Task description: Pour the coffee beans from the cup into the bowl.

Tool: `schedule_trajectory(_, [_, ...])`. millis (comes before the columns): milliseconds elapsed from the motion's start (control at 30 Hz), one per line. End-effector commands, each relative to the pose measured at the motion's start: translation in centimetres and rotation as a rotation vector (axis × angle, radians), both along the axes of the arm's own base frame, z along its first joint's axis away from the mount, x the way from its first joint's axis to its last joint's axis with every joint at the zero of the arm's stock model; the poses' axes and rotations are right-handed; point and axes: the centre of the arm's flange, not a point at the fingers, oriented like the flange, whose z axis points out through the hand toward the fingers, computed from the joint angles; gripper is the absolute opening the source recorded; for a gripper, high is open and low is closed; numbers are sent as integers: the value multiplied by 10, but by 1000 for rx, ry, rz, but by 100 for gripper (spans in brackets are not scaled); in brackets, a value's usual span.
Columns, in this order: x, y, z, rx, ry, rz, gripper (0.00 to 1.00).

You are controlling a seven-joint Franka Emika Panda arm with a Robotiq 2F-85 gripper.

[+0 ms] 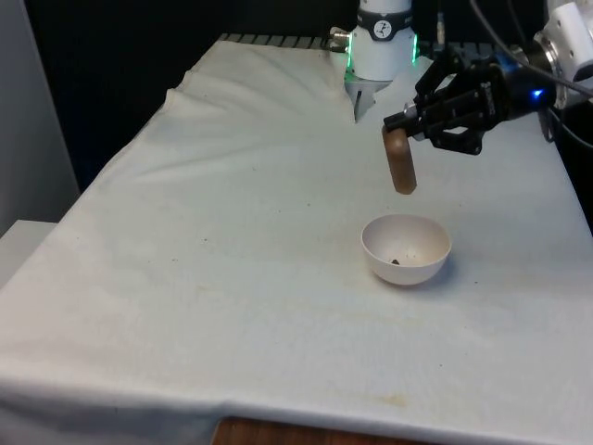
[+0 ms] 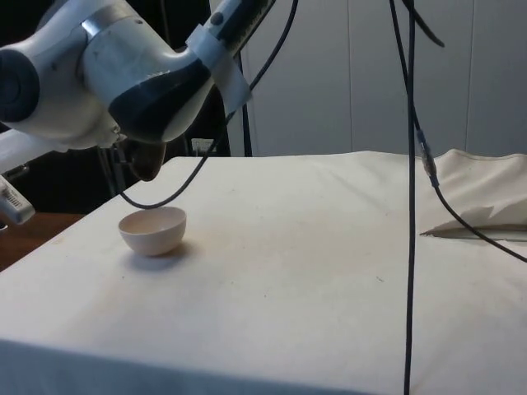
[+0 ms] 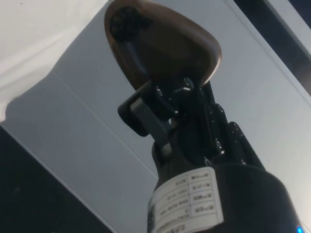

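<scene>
Gripper (image 1: 400,133) clamped on brown cup (image 1: 400,165), tipped mouth-down in the air just above white bowl (image 1: 406,248), which sits on white tablecloth (image 1: 232,241) toward the front view's right with a few coffee beans (image 1: 396,261) inside.

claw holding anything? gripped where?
Yes: the claw holds the brown cup by its rim, tipped over the white bowl.

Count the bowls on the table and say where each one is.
1. A white bowl stands on the white cloth, towards the front view's right, just below the brown cup held tipped over it by the gripper.
</scene>
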Motion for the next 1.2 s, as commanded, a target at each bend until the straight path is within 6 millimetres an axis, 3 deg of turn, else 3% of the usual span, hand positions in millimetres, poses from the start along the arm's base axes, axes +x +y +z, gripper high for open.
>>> schedule_trajectory(0, [1, 0, -2, -14, 2, -5, 0])
schedule_trajectory(467, [8, -3, -29, -67, -5, 16, 0])
schedule_trajectory(1167, [3, 4, -31, -184, -20, 26, 0])
